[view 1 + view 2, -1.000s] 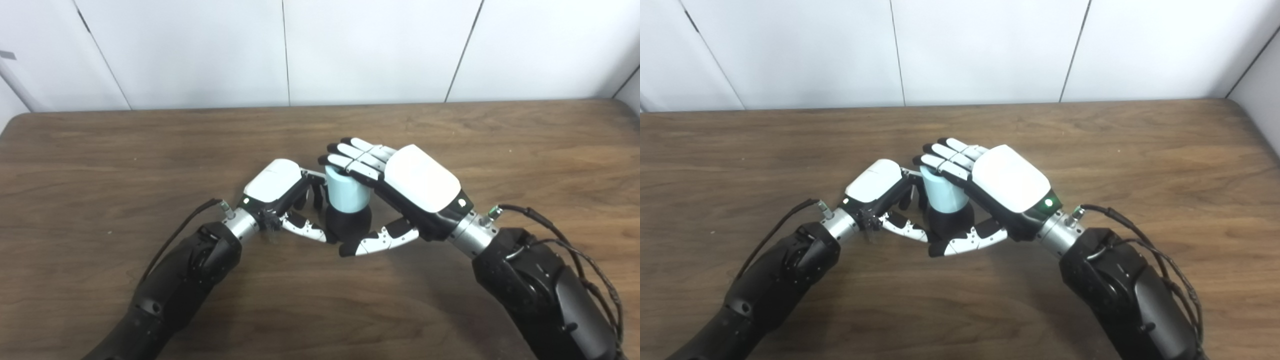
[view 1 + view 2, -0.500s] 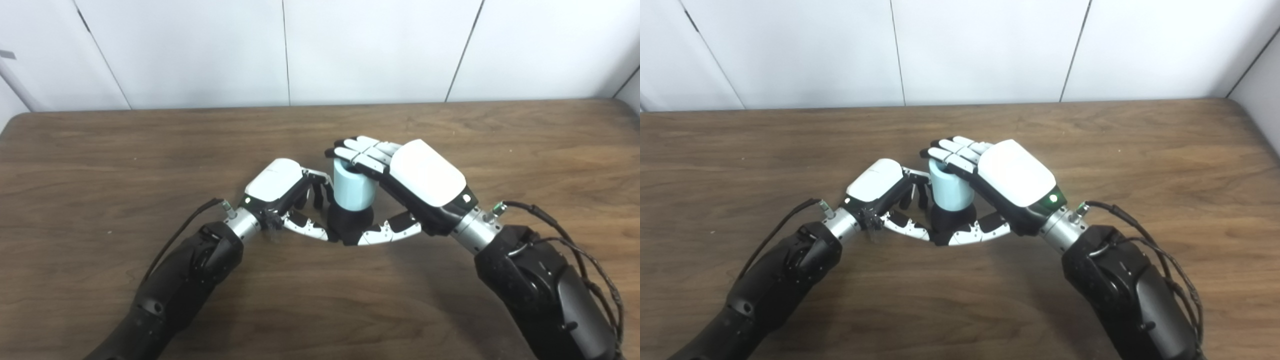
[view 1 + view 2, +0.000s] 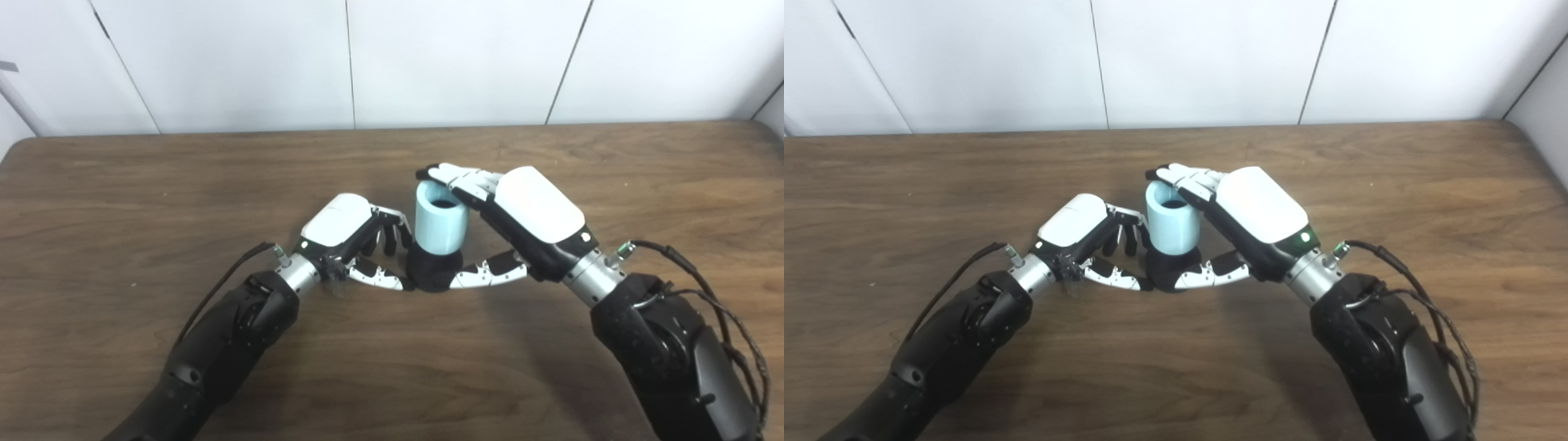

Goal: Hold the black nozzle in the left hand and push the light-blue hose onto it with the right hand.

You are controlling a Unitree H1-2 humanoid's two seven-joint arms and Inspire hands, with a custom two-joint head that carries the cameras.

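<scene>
The light-blue hose (image 3: 440, 225) is a short upright tube with its dark opening in full view. It sits on the black nozzle (image 3: 432, 274), which stands on the table. My left hand (image 3: 340, 223) is shut on the nozzle: its thumb lies against the base on the near left and its curled fingers (image 3: 392, 236) press from the left. My right hand (image 3: 533, 209) is beside the hose on the right. Its nearly straight fingers (image 3: 458, 179) touch the far right of the rim, and its thumb (image 3: 487, 277) reaches to the nozzle's base without gripping.
The brown wooden table (image 3: 184, 177) runs back to a white panelled wall (image 3: 429, 61). Black cables (image 3: 704, 294) run along the right forearm. A thinner cable (image 3: 214, 288) follows the left forearm.
My right hand has slid off the hose's top toward the right and back, uncovering the opening. The hose now stands straighter and a little further right. The left hand has hardly moved.
</scene>
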